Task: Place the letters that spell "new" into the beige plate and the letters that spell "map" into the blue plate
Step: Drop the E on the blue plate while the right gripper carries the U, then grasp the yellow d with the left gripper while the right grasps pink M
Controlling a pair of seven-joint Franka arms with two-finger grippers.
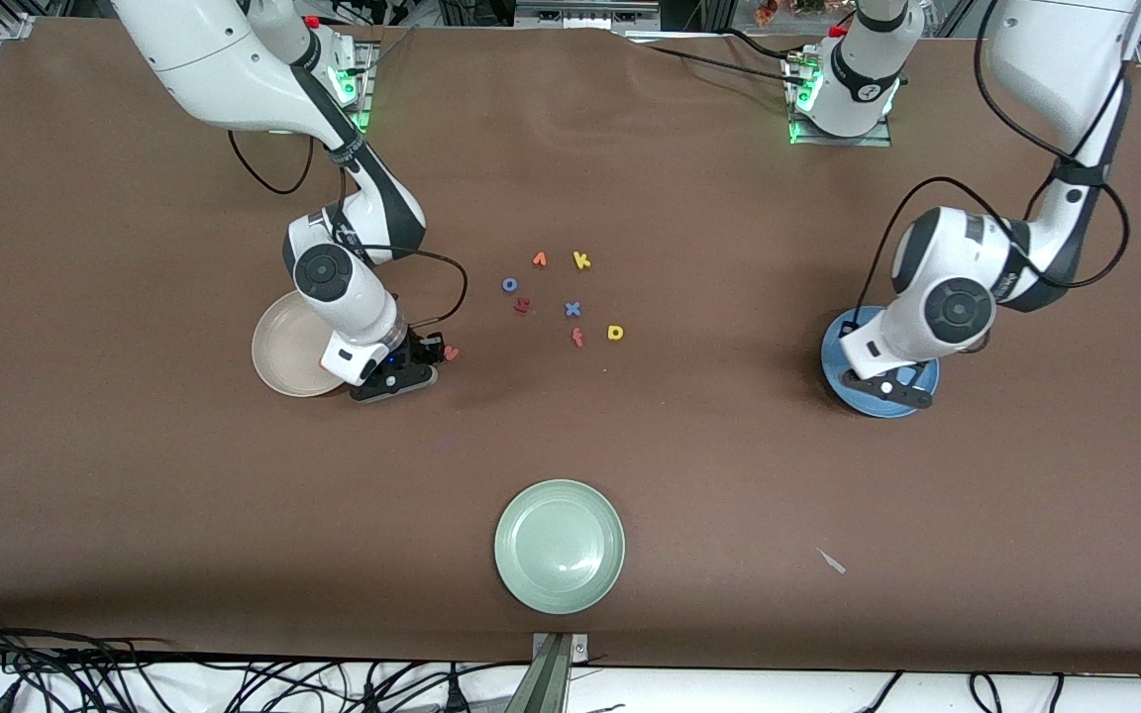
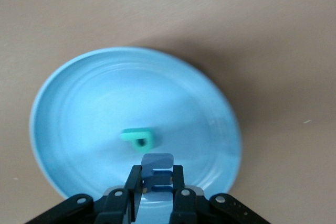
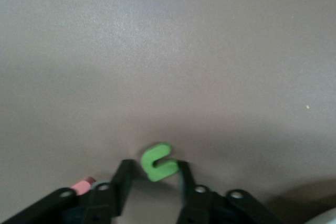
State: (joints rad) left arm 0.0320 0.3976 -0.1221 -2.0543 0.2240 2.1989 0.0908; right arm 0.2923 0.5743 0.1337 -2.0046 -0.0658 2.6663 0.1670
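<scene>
Blue m (image 2: 157, 176) in left claw (image 2: 157, 182); no readable labels.

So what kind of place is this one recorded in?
Most likely a robotics lab bench: a table under brown cloth, arm bases bolted along it, loose cables at its edge, small foam letters laid out.

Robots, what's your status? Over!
Left gripper over the round sky-blue plate, shut on the small blue foam letter. Right gripper at the green foam n beside the beige plate. Nothing blocking.
</scene>
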